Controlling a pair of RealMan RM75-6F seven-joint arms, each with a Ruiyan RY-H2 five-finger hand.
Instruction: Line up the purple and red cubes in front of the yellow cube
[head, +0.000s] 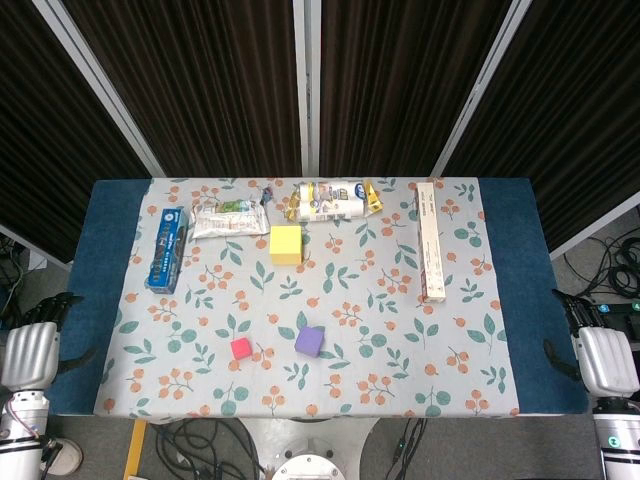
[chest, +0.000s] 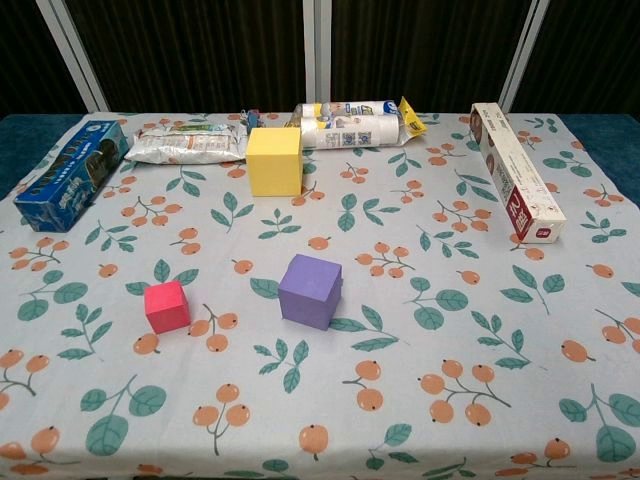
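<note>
Packets (head: 231, 217) behind yellow cube (head: 286, 244), boxes to its left and right, both hands' (head: 30, 355) finger state unclear

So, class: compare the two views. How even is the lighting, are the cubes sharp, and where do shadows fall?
Head view: even light, purple cube and red cube small but sharp, dark curtains behind. Chest view: bright, yellow cube crisp, with soft, faint shadows at the cubes' bases; no strong glare.
</note>
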